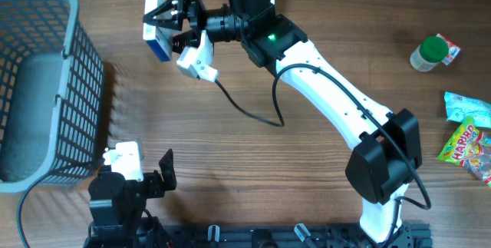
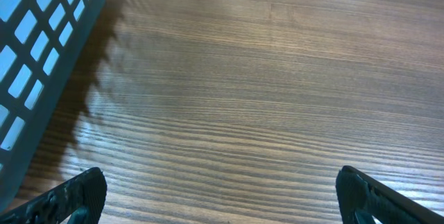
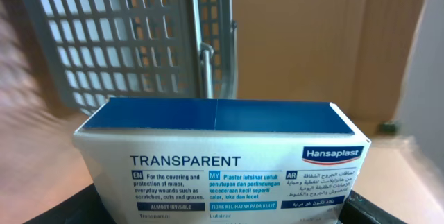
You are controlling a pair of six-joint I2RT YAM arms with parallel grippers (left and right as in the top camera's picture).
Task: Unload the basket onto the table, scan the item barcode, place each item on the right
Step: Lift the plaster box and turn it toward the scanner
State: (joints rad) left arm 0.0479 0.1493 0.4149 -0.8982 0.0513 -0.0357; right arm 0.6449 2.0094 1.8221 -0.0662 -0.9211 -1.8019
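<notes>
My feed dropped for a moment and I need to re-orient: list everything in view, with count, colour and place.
box: 1, white and blue, held in the right tool, above the table near the basket
basket: 1, grey, left side of the table
bottle: 1, pale with green cap, far right
Haribo bag: 1, yellow and red, right edge
packet: 1, pale blue, right edge, just behind the Haribo bag
table: 1, brown wood
left tool: 1, black, open and empty, near edge by the basket
right tool: 1, black, shut on the box
</notes>
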